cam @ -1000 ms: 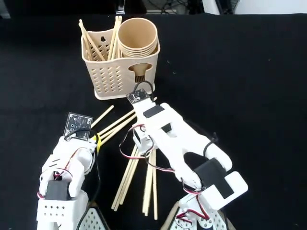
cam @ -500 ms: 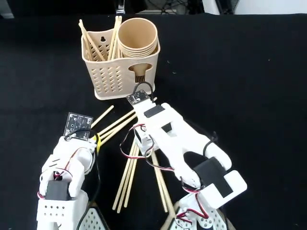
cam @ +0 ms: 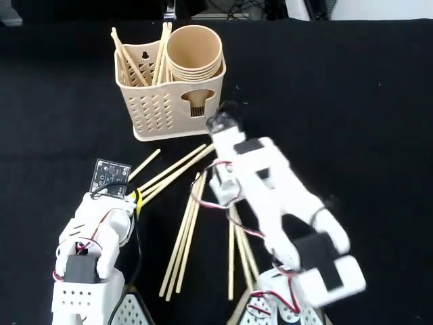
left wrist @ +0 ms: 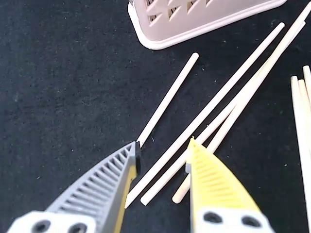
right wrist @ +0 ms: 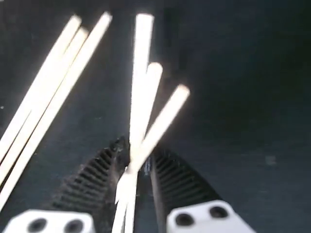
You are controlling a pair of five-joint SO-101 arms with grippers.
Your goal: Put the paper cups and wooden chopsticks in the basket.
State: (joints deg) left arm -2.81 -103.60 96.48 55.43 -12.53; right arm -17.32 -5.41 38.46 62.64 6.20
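The beige basket [cam: 159,112] stands at the back with stacked paper cups [cam: 195,51] in one compartment and several wooden chopsticks [cam: 130,59] in the other. My right gripper [right wrist: 137,160] is shut on three chopsticks [right wrist: 142,87] that fan out from its jaws. Those held chopsticks [cam: 235,254] hang below the right arm [cam: 264,179], in front of the basket. My left gripper [left wrist: 163,150] is open low over loose chopsticks [left wrist: 228,104] on the black table. A single chopstick [left wrist: 167,99] lies just beyond its grey finger [left wrist: 121,167].
More loose chopsticks [cam: 183,233] lie between the two arms, and others [cam: 172,172] point toward the basket. The left arm [cam: 98,227] is at the front left. The black cloth stretches away right of the basket.
The right arm has swung right and toward the basket, carrying three chopsticks with it. The loose chopsticks between the arms have shifted. The left arm has stayed still.
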